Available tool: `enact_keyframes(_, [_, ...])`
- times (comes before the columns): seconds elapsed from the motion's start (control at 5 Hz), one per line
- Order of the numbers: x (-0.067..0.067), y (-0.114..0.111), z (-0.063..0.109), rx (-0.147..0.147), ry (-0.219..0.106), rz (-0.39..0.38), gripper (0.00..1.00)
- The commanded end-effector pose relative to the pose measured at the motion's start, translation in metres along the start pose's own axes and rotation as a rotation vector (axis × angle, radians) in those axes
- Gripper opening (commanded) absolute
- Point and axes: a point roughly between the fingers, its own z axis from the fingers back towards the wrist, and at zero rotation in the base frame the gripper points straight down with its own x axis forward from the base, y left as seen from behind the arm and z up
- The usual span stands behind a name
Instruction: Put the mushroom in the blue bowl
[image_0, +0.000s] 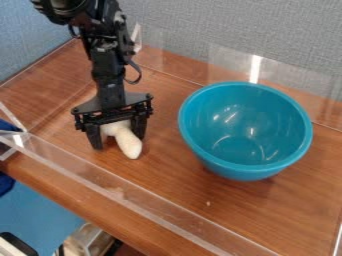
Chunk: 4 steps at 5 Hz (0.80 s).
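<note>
Plexiglass wall (201, 215) runs along the near edge of the wooden table (54, 95), low in the frame, so anything carried sideways has to stay behind it. Just beyond it, left of centre, the mushroom (127, 143) lies on its side on the wood, the cream stem showing and its long axis slanting from upper left to lower right; I cannot make out the cap, which seems tucked up under the arm. The gripper (112, 131) hangs straight down right over it, jaws spread wide with one dark finger on either side of the stem, nothing clamped yet, and the tips look close to the tabletop. So the toy sits directly beneath and between the fingers rather than off to one side, and to my eye a squeeze across the stem is what the next move needs. To the right, well apart from the mushroom, stands the blue bowl (246, 128), upright and empty, its rim higher than the toy, so a lift would have to clear that edge. Bare wood lies between the two. Farther back, another clear panel (287, 75) rises behind the bowl at upper right.
</note>
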Motion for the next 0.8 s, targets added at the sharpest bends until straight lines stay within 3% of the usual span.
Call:
enact_keyframes(0.0, [0.0016, -0.0032, 0.0061, -0.013, -0.026, -0.001, 1.00])
enact_keyframes(0.4, [-0.0016, -0.0039, 0.0067, -0.012, -0.033, 0.007, 1.00])
enact_keyframes(0.6, [-0.0032, -0.0038, 0.0079, -0.011, -0.035, 0.009, 0.00])
